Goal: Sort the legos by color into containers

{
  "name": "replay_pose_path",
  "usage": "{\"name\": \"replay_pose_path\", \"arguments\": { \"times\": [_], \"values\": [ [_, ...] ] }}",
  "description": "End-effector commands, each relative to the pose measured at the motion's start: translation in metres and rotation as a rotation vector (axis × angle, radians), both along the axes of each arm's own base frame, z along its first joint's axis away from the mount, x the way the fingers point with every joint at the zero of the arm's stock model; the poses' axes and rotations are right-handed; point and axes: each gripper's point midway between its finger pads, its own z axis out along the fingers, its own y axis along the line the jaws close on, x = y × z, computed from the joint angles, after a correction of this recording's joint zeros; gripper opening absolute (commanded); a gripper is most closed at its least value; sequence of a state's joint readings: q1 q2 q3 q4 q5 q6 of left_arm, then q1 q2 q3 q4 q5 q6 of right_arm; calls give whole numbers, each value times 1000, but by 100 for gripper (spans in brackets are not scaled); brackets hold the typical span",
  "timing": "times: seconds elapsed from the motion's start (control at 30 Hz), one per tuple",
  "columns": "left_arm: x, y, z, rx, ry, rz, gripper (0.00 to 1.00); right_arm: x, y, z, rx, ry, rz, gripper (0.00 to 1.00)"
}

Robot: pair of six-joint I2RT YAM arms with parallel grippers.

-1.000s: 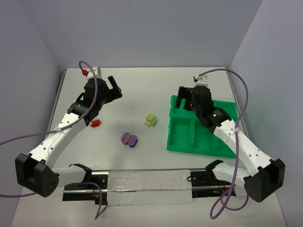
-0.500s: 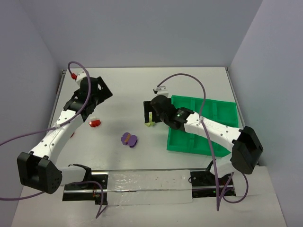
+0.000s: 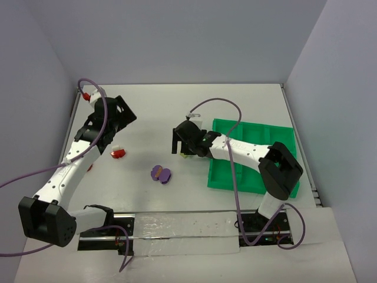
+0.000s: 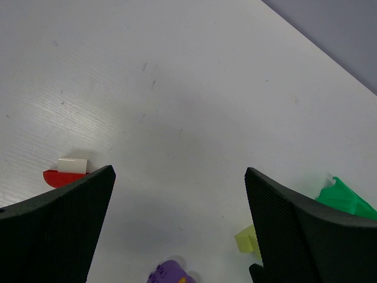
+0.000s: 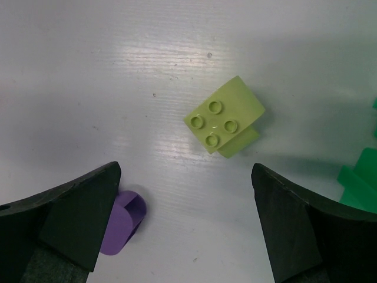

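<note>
A pale yellow-green brick [image 5: 225,124] lies studs up on the white table, just ahead of my right gripper's [image 5: 185,177] open, empty jaws. From above, the right gripper [image 3: 182,141] hangs over this brick [image 3: 187,155], left of the green tray [image 3: 253,171]. A purple brick [image 3: 160,173] lies near the table's middle and also shows in the right wrist view [image 5: 118,229]. A red brick [image 3: 118,154] with a white piece on it lies left of it. My left gripper [image 3: 121,112] is open and empty, above and behind the red brick [image 4: 63,175].
The tray's compartments sit at the right; a tray corner shows in the left wrist view [image 4: 346,199] and the right wrist view [image 5: 360,180]. Purple cables loop over both arms. The white base plate [image 3: 177,227] runs along the near edge.
My right gripper swung left from above the tray to above the yellow-green brick. My left gripper drew back and left a little. The bricks have not moved.
</note>
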State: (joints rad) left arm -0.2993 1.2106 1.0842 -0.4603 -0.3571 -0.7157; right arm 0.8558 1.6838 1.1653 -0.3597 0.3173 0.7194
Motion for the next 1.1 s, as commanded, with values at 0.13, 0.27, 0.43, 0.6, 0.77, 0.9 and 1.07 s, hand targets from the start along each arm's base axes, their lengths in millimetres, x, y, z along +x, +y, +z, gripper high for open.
{"name": "replay_pose_path", "arguments": {
  "times": [0.13,0.27,0.43,0.6,0.77,0.9,1.07],
  "values": [
    [2,1,-6,-5,7,4,99,15,22,9,64,-9,-32,99],
    [4,0,-6,-3,5,1,99,20,27,7,52,-11,-19,98],
    [5,0,-4,0,-2,-2,99,27,33,-1,1,-2,1,97],
    [5,-3,-2,7,-13,-35,99,31,41,-3,-8,-9,37,98],
    [6,-1,-1,20,-20,-32,99,36,46,-7,-53,-22,80,98],
    [7,-6,0,13,-27,-59,99,40,40,-7,-110,-36,69,97],
    [9,-18,0,-33,-41,-107,99,43,42,-18,-159,-22,64,97]
  ]
}}
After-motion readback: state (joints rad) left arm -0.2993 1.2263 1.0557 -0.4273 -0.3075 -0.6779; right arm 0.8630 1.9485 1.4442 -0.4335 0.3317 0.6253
